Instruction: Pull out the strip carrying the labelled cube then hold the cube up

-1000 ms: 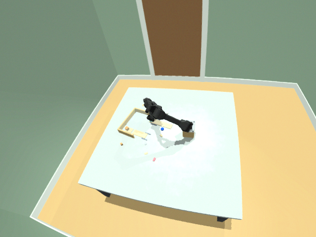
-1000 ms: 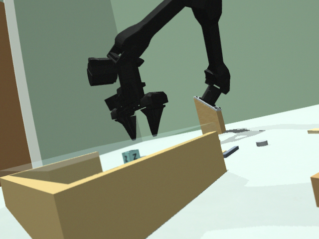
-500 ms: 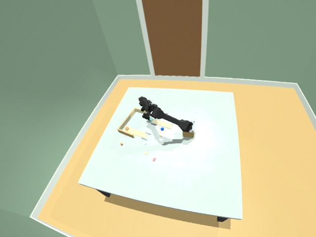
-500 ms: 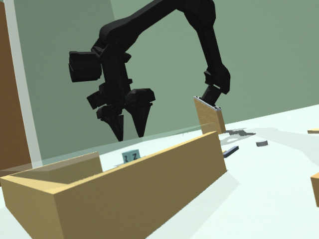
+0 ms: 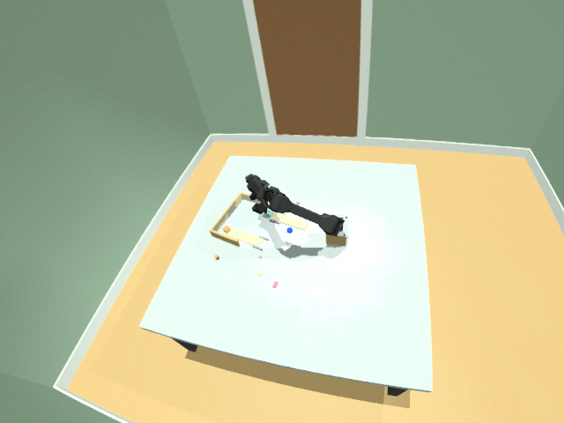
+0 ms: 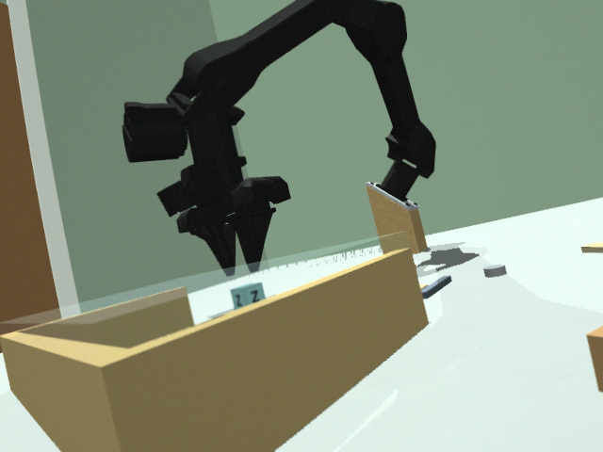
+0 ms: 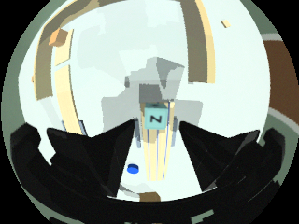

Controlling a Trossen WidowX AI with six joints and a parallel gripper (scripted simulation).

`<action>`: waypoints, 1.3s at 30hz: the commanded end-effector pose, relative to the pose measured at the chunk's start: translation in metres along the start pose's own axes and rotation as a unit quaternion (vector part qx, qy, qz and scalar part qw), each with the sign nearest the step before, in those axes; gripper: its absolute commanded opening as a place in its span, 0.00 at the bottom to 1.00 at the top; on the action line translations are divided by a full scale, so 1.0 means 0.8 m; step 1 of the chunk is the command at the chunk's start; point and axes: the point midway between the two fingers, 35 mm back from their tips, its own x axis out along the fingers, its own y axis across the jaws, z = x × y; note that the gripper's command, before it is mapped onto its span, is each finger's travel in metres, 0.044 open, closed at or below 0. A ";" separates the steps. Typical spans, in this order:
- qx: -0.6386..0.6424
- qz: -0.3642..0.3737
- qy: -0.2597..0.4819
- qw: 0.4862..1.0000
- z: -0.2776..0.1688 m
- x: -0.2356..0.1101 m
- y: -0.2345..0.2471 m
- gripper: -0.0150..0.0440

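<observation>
The labelled teal cube sits on the end of a tan strip, just outside the open end of a U-shaped wooden enclosure. My gripper points down, right above the cube. It is partly open, with one finger on each side of the cube, and it holds nothing. A second tan strip lies by the other wall, with an orange cube at its inner end.
A blue disc lies between the strips. A pink piece, a yellow piece and an orange peg lie on the table in front. A grey disc and a dark bar lie near the outer end of the second strip.
</observation>
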 end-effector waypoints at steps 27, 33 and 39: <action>-0.001 0.001 0.001 1.000 -0.001 0.048 0.002 0.59; -0.001 0.001 0.001 1.000 -0.001 0.048 0.002 0.45; -0.001 0.001 0.001 1.000 -0.001 0.048 0.002 0.29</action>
